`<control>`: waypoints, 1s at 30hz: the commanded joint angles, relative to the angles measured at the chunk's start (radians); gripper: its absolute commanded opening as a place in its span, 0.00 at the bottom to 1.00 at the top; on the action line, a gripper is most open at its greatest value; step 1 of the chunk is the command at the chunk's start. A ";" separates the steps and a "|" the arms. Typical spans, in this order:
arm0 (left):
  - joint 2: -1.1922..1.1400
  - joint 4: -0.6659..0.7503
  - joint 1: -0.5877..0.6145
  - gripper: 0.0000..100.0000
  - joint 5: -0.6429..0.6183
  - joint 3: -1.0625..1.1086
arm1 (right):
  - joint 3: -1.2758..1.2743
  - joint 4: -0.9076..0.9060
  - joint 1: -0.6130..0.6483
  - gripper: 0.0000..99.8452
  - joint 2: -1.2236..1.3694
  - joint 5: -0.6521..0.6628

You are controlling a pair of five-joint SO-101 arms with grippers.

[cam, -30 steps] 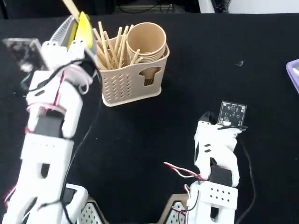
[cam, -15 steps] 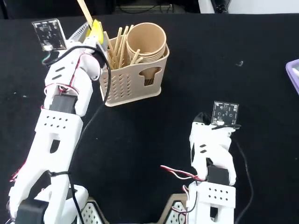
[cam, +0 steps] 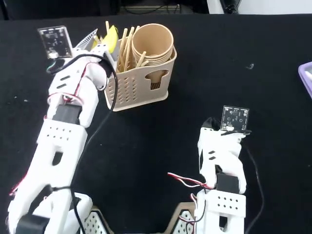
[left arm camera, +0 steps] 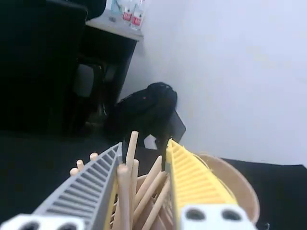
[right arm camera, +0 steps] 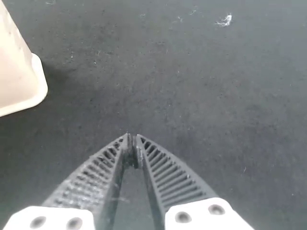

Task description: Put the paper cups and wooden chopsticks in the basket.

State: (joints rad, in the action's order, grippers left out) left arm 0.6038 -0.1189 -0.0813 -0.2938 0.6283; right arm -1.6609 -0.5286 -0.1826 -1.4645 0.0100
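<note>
Freeing the chopstick (left arm camera: 131, 146) cleanly likely means lifting the left gripper's (left arm camera: 144, 144) parted fingers straight up off the basket (cam: 141, 87); the right gripper's (right arm camera: 133, 143) fingers are closed.

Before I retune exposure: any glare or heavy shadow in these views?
Left wrist view: bright white wall behind the left claw, dark room beside it. Right wrist view: soft shadow beside the basket. High view: even light, no glare on the table.

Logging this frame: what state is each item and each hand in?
Basket: upright on the table.
Cups: stacked, upright in basket.
Chopsticks: standing in basket beside cups.
Left hand: open, straddling chopstick tops.
Right hand: shut, over table.
</note>
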 commanded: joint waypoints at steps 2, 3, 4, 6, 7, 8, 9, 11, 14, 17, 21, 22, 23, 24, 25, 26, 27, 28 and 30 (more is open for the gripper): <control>0.270 -0.201 0.025 0.15 -0.002 -0.001 | 0.002 0.026 0.011 0.01 -0.015 0.002; 0.325 -0.272 0.044 0.15 -0.002 0.010 | 0.002 0.026 0.011 0.01 -0.015 0.002; 0.381 -0.348 0.068 0.15 -0.002 0.031 | 0.002 0.026 0.011 0.01 -0.015 -0.002; 0.499 -0.511 0.153 0.15 -0.002 0.085 | 0.005 0.026 0.011 0.01 -0.015 0.002; 0.560 -0.582 0.216 0.15 -0.002 0.117 | 0.005 0.026 0.012 0.01 -0.015 0.002; 0.623 -0.638 0.283 0.15 -0.002 0.154 | 0.005 0.026 0.012 0.01 -0.015 -0.002; 0.683 -0.683 0.354 0.15 0.000 0.191 | 0.005 0.026 0.014 0.01 -0.015 -0.005; 0.809 -0.736 0.479 0.10 0.038 0.277 | 0.005 0.028 0.029 0.01 -0.015 -0.005; 1.003 -0.764 0.556 0.03 0.245 0.420 | -0.007 0.064 0.071 0.01 -0.015 0.000; 1.204 -0.806 0.550 0.03 0.430 0.579 | -0.031 0.135 0.091 0.01 -0.015 0.002; 1.194 -0.862 0.561 0.03 0.511 0.677 | -0.036 0.135 0.086 0.02 -0.005 0.002; 1.185 -0.878 0.552 0.03 0.511 0.696 | -0.036 0.095 0.086 0.02 -0.008 0.002; 1.186 -0.887 0.550 0.03 0.511 0.714 | -0.036 0.048 0.086 0.02 -0.015 0.002; 1.191 -0.891 0.544 0.03 0.511 0.736 | -0.036 0.002 0.087 0.02 -0.015 -0.005; 1.203 -0.896 0.526 0.03 0.511 0.754 | -0.036 -0.049 0.092 0.02 -0.015 -0.006; 1.217 -0.901 0.503 0.03 0.511 0.779 | -0.036 -0.103 0.094 0.02 -0.015 -0.006; 1.223 -0.901 0.484 0.03 0.511 0.809 | -0.036 -0.157 0.094 0.02 -0.015 -0.006; 1.226 -0.902 0.466 0.03 0.511 0.843 | -0.036 -0.207 0.094 0.02 -0.015 -0.006; 1.223 -0.902 0.432 0.03 0.511 0.923 | -0.036 -0.293 0.087 0.02 -0.015 -0.006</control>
State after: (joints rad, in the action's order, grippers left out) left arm 1.8267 -1.0165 0.4173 0.2094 1.4523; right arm -1.6978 -0.6590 -0.1028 -1.4645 0.0084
